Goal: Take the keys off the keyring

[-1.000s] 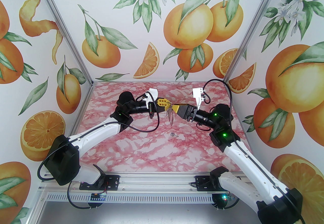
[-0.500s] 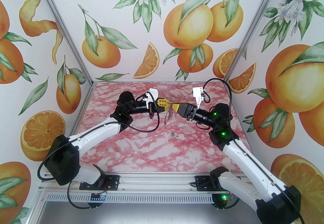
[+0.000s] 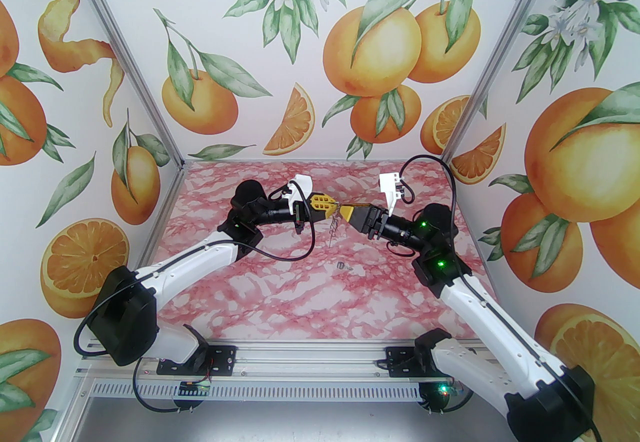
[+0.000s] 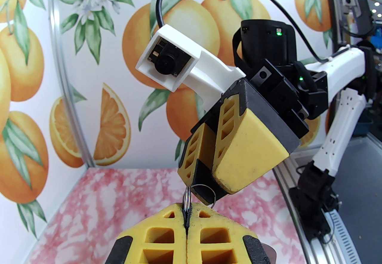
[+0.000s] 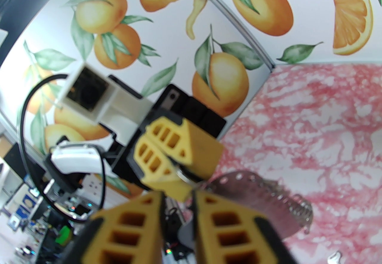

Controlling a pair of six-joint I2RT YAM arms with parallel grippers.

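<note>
Ring [image 4: 186, 197] clenched between left fingers [image 4: 179, 223]; right fingers [image 4: 247, 155] ajar or shut, unclear.

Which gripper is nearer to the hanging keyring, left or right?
Left. The left gripper is shut on a ring of the keyring, touching it; the right gripper sits just beside that ring, jaws slightly apart.

The left end effector [image 3: 331, 208] and right end effector [image 3: 345, 213] meet tip to tip above the pink marbled desk [image 3: 280, 295], with the keyring [image 3: 334, 231] dangling below them. A loose key [image 3: 342, 266] lies on the desk.
</note>
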